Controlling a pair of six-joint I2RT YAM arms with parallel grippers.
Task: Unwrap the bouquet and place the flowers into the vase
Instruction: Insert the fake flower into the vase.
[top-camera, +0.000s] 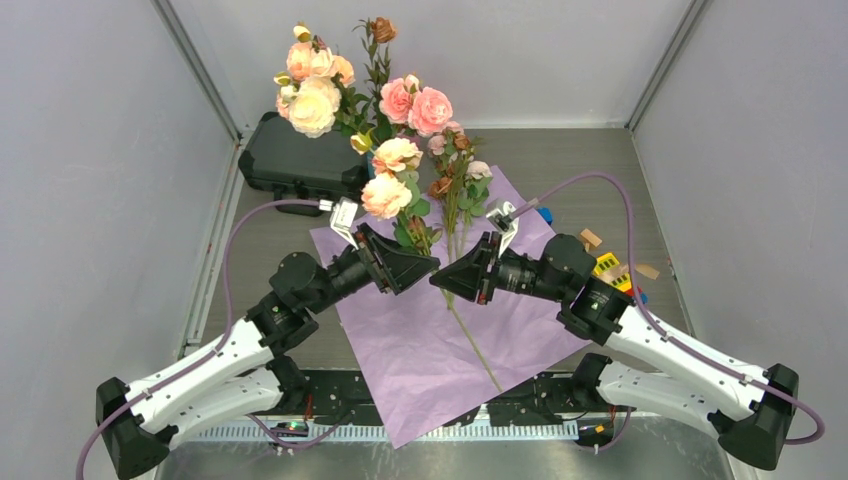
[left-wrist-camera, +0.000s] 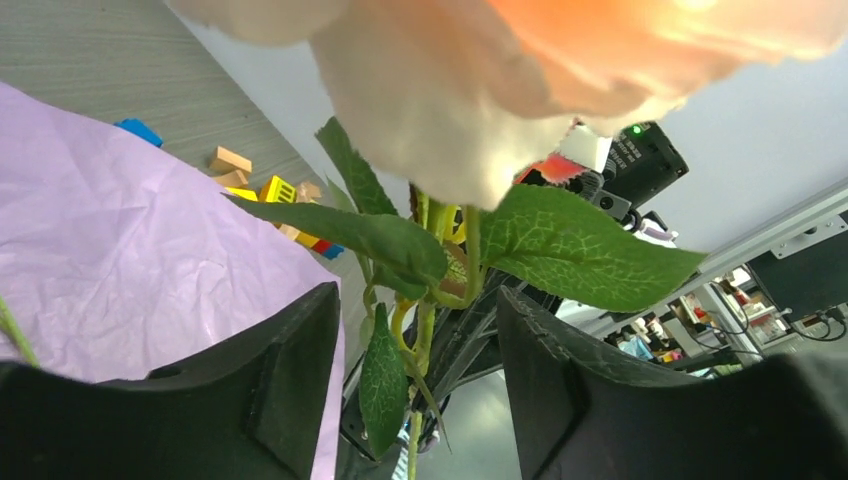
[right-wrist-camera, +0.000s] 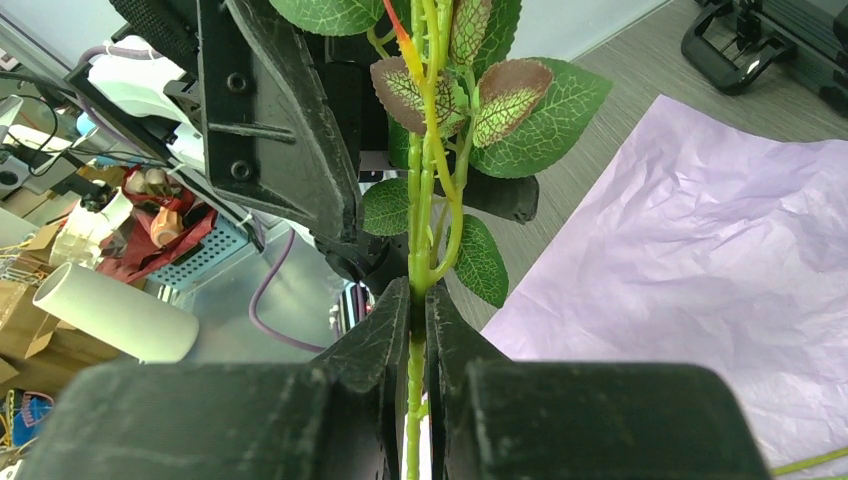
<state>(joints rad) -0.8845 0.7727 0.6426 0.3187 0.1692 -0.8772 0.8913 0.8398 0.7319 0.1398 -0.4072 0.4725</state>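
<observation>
Clamping a thin green stem (right-wrist-camera: 416, 250) of the flowers (top-camera: 455, 165), the right gripper (right-wrist-camera: 418, 310) has its jaws pressed flat against it just under the leaves. The left gripper (left-wrist-camera: 415, 335) stands roughly half open, its jaws either side of leafy stems below a big pale peach bloom (left-wrist-camera: 480, 90) without touching them; it holds nothing. To do this step well, I judge the left jaws should close squarely on bare stem, clear of the leaves, before the right lets go, with the stalk kept upright.

Both grippers meet over one sheet of pink-lilac paper (top-camera: 440, 370), spread flat, with at least two loose stems (top-camera: 478, 350) lying on it. To its right sits one small heap of toy blocks (top-camera: 610, 266). Farther back I count about seven big peach roses (top-camera: 314, 105) and around five small heads. One teal vase (top-camera: 372, 172) is nearly hidden among them, beside one black case (top-camera: 295, 155).
</observation>
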